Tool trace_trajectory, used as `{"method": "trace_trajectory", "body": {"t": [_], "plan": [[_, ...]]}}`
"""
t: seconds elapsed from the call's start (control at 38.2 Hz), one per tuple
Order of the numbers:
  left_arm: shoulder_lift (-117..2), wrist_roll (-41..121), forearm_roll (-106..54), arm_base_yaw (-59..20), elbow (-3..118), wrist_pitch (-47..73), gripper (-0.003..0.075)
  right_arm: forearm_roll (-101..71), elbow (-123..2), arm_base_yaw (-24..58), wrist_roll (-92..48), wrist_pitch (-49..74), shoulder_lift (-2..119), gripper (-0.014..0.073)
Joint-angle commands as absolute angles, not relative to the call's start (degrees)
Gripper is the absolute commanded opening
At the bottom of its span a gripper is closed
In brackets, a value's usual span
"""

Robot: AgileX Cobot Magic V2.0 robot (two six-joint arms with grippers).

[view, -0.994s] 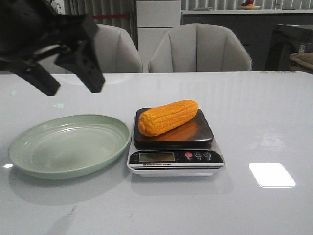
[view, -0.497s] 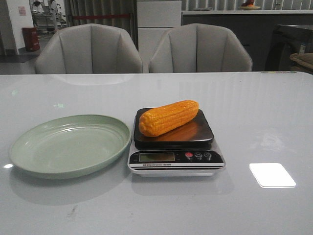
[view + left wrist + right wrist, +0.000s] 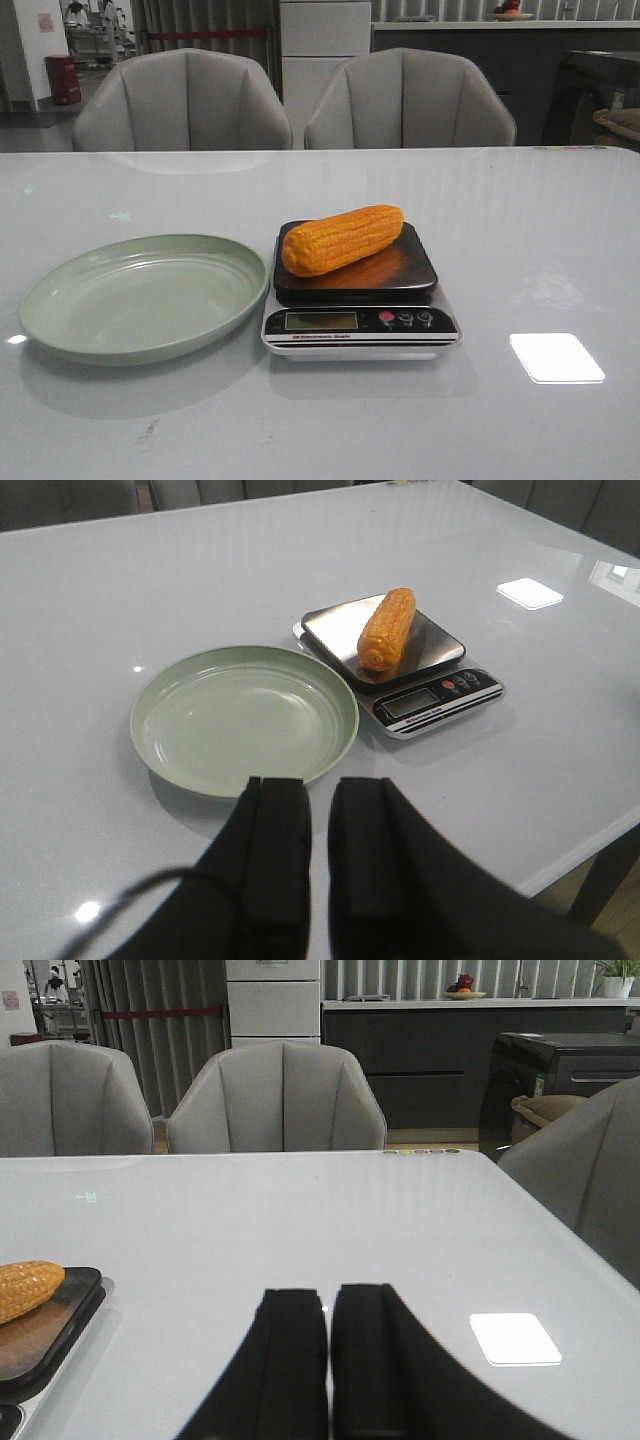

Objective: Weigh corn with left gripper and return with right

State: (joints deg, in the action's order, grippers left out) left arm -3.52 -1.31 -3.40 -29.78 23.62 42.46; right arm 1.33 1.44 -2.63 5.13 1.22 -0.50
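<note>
The orange-yellow corn point(image 3: 343, 238) lies alone on the dark platform of the kitchen scale point(image 3: 400, 272), slanting from front left to back right. It also shows in the left wrist view point(image 3: 387, 628), and its tip shows in the right wrist view point(image 3: 28, 1288). My left gripper point(image 3: 320, 785) hangs above the table's near edge in front of the green plate point(image 3: 245, 718), its fingers a narrow gap apart and empty. My right gripper point(image 3: 328, 1295) is slightly open and empty, well to the right of the scale point(image 3: 50, 1325). Neither gripper shows in the front view.
An empty pale green plate point(image 3: 140, 297) sits just left of the scale. Two grey chairs point(image 3: 180, 100) point(image 3: 408, 98) stand behind the far edge of the glossy white table. A bright light patch point(image 3: 556, 357) lies on the table at the right.
My left gripper, open above the plate's far left a second ago, has withdrawn out of the front view. The corn stays on the scale.
</note>
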Motion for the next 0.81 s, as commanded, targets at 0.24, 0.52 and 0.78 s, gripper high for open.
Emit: {"method": "trace_trajectory", "body": {"t": [0.24, 0.52, 0.78], "plan": [[-3.9, -0.7, -2.9, -29.6, 25.1, 38.8, 0.0114, 1.9, 2.1, -2.9, 5.0, -3.5, -1.6, 0.0190], [-3.9, -0.7, -2.4, -29.6, 25.1, 38.7, 0.0114, 1.0, 0.9, -2.8, 7.4, -12.6, -1.5, 0.0190], [-3.9, -0.7, -2.4, -29.6, 25.1, 38.6, 0.0114, 1.0, -15.4, -1.7, 7.5, 1.4, 13.3, 0.0190]]}}
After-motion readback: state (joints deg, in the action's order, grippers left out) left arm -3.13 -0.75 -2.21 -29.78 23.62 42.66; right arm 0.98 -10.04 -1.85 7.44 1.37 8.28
